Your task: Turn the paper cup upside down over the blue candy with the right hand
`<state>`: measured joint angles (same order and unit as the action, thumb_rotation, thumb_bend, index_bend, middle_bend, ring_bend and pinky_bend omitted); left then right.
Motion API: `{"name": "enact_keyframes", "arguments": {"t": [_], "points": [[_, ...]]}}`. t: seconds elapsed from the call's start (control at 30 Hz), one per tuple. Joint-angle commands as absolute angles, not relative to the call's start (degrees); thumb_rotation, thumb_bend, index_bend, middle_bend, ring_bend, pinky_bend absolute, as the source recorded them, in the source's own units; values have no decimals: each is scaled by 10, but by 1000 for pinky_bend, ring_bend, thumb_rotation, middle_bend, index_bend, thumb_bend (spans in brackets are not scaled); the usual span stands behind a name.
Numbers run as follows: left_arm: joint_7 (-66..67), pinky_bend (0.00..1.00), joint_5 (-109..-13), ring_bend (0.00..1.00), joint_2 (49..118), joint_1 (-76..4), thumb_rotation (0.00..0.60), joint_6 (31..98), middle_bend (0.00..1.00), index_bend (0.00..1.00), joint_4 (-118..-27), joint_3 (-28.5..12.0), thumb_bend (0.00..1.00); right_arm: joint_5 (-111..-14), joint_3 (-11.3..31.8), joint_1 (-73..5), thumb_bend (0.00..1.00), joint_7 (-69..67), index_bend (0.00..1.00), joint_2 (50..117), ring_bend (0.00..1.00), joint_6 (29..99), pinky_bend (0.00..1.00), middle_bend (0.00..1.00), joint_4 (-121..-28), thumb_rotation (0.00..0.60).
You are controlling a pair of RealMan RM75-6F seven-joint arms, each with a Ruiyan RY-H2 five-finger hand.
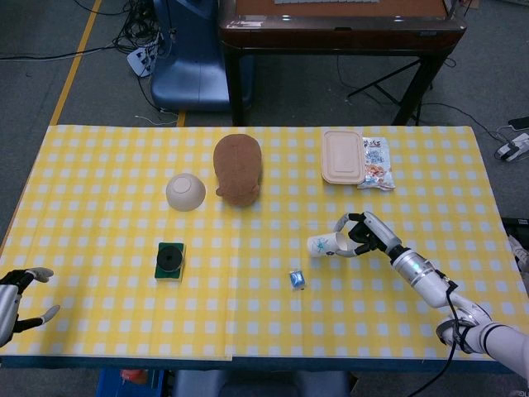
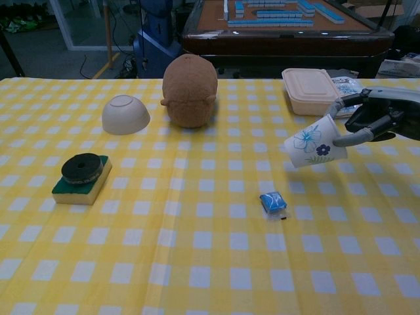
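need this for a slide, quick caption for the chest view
Right hand holds a flowered paper cup tipped on its side above the checked table, up and right of the blue candy.

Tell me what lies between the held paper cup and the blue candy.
Only bare checkered tablecloth between paper cup and blue candy; chest view shows it best.

Yellow-checked table (image 1: pixel 99 165). Upside-down white bowl (image 1: pixel 185 191) beside brown plush toy (image 1: pixel 238 169), toward far edge. Lidded beige box (image 1: pixel 342 156) touching snack packet (image 1: pixel 376 164), far right. Black disc on green sponge (image 1: pixel 170 261), left-centre.
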<state>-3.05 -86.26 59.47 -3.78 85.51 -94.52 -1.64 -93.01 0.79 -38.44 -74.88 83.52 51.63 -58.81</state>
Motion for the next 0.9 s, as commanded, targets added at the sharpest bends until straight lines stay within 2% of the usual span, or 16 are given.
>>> {"name": "enact_keyframes", "arguments": {"t": [0.03,0.4,0.77,0.9], "points": [[-31,523,-862,351,595,-38,600,854,439,451,-945,-17,137,-963,-18,-405,0,-828,487,866,1000,531,1000,1000,-542,600],[-32,523,-865,351,594,-36,600,858,439,451,-946,-15,137,-987,-56,-434,0,-950,487,903,1000,543,1000,1000,-456,600],[-36,523,-866,351,593,-36,600,859,439,451,-946,-15,137,-976,-70,-444,0,-929,483,901,1000,533,1000,1000,-456,600],[-34,522,-864,351,593,-36,600,857,439,451,-945,-16,136,-968,-71,-444,0,-905,429,893,1000,527,1000,1000,-467,600]]}}
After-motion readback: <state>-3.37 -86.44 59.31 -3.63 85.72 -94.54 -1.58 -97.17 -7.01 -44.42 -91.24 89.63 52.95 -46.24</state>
